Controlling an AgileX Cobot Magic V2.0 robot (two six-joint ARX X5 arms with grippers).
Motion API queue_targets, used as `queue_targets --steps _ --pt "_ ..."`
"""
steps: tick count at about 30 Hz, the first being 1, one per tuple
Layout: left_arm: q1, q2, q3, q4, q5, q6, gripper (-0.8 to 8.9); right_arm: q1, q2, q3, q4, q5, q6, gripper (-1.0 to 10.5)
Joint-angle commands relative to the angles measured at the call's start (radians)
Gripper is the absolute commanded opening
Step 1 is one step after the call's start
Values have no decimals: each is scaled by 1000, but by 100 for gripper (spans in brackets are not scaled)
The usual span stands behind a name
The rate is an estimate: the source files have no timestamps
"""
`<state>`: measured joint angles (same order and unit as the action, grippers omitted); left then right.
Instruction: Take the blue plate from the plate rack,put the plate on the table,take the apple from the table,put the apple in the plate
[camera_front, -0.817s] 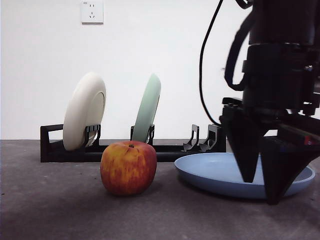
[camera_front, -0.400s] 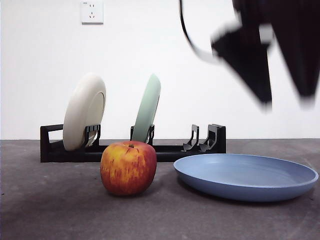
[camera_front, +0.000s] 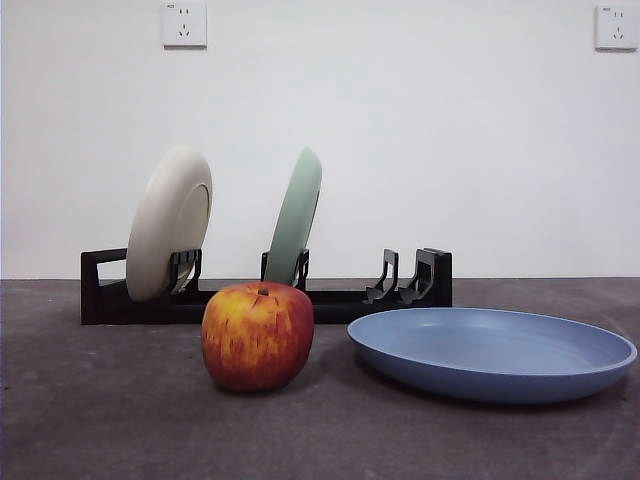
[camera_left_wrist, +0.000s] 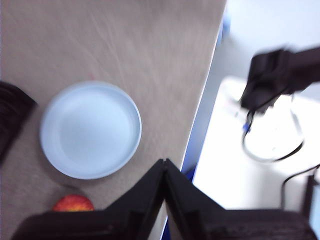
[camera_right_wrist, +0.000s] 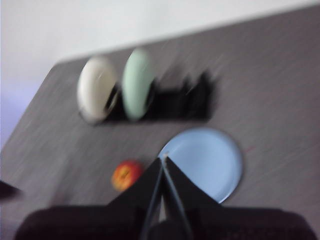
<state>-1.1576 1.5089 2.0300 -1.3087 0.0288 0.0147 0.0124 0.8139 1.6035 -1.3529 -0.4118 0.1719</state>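
The apple (camera_front: 258, 336) is sitting nearest on the table (camera_front: 100, 420), red with yellow-orange streaks, its dark stem dimple facing up. Just beside it, not touching, the blue plate (camera_front: 492, 352) is lying flat on the table, a wide matte dusty-blue disc with a raised rim, its open face turned upward. Behind both, the plate rack (camera_front: 265, 290) is running long and low across the table, parallel to the wall. It is holding a cream-white plate (camera_front: 168, 222) and a pale green plate (camera_front: 294, 215) on edge, both leaning slightly. Part of the rack's base is hiding behind the apple. Both wrist views are blurring badly. The left gripper (camera_left_wrist: 164, 161) is hanging high above the table with its jaws pressed together, empty. The right gripper (camera_right_wrist: 163, 157) is likewise hanging high, jaws meeting at the tips, gripping nothing.
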Motion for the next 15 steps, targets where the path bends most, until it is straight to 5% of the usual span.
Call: queue_targets --steps 1,8,15 --pt "-2 -103 0 -7 -10 -45 -8 1 65 -49 29 -78 -23 76" --pt "-2 -309 -1 -11 -209 -138 -8 119 243 -64 162 -108 -13 175" --pt "-2 -481 -208 -12 -305 -235 -8 496 485 -63 336 75 38 436"
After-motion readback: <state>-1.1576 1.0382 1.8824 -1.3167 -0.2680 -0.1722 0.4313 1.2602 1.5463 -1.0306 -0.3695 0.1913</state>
